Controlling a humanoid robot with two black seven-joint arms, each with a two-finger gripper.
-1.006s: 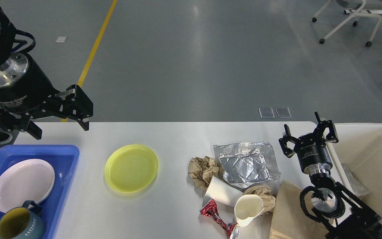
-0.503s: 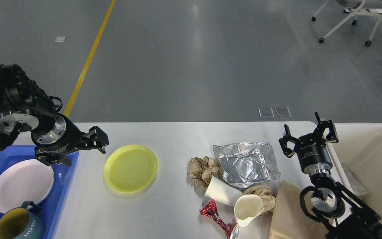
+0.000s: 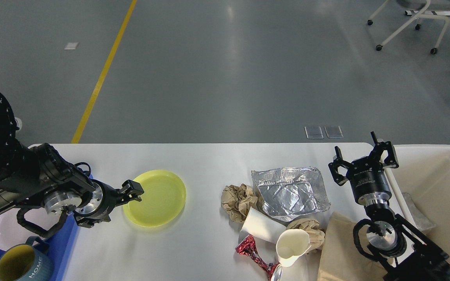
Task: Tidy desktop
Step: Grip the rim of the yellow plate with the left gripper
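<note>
Near edge of the counter (image 3: 209,156), left corner: a blue tray (image 3: 66,244) holds a teal mug (image 3: 24,265) with a yellow interior and a white plate (image 3: 0,230), the plate partly covered by the left arm. At the near edge toward the right lie a crumpled red foil wrapper (image 3: 253,251), a white paper cup (image 3: 292,246) on its side and a brown paper bag (image 3: 340,253) touching the right arm.

Middle band: the left claw (image 3: 125,199) is coming down near the left rim of the yellow plate (image 3: 156,197). One finger is above the rim; the claw is open and not gripping the plate. The plate lies flat on the counter, between the blue tray and the litter pile. Right of it are a crumpled brown paper ball (image 3: 238,201), a folded white paper piece (image 3: 262,225) and a second brown paper ball (image 3: 311,230), all touching or overlapping one another.

Farther back: a crumpled sheet of silver foil (image 3: 289,191) lies just beyond the paper items. The right claw (image 3: 363,158) points toward the far right corner, its fingers spread apart and holding nothing, just beside the cream bin (image 3: 436,187) that stands at the right edge of the counter. A transparent scrap (image 3: 416,214) lies inside the bin.

The counter spans nearly the full width of the view, its far edge bordering grey floor (image 3: 229,70) with a yellow line (image 3: 104,72).
</note>
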